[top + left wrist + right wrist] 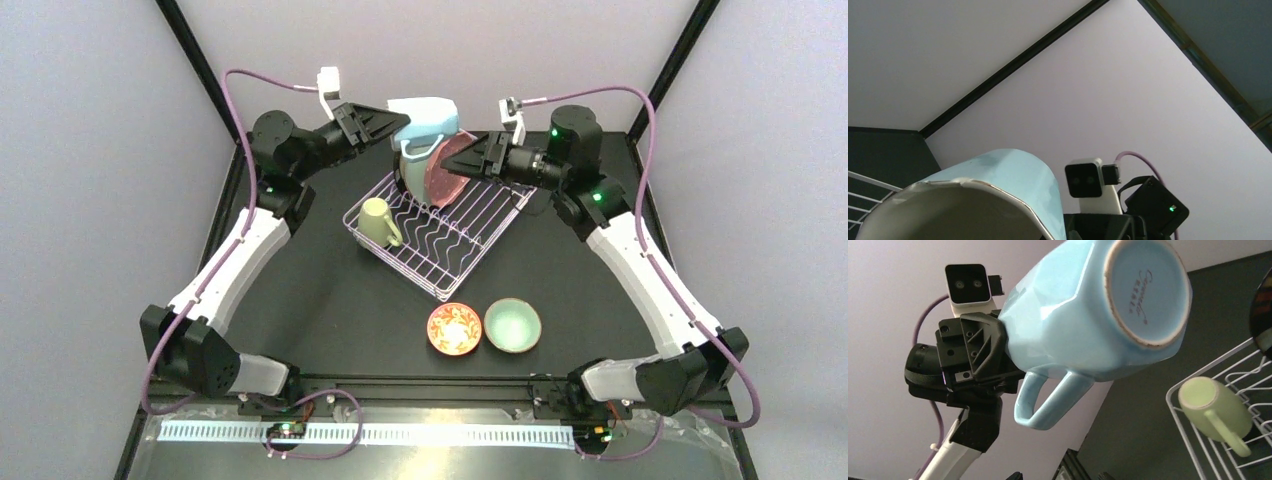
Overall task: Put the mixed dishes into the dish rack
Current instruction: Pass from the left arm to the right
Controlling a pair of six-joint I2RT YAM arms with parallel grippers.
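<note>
**Blue mug held aloft in the left gripper, over the rack's upper end**

Your left gripper is clamped on the rim of the blue mug. It holds the mug sideways in the air above the upper end of the dish rack.

The right wrist view shows the mug's underside at upper centre. A cursive maker's mark in 2 lines is printed there, too small to read. In the left wrist view only the mug's blue wall and white inside show, at lower left, and your own fingers are hidden.

Your right gripper is open in the air above the pink dotted scalloped plate.

That plate stands on edge in the rack beside the teal flower plate, whose pattern is mostly hidden behind the mug. The pale green mug lies in the rack's left corner.

A dark striped edge is cut off at the right border of the right wrist view, and which dish it belongs to is unclear.

The red-orange bowl and the mint bowl sit just beside each other on the table, at lower centre, outside the rack.
</note>
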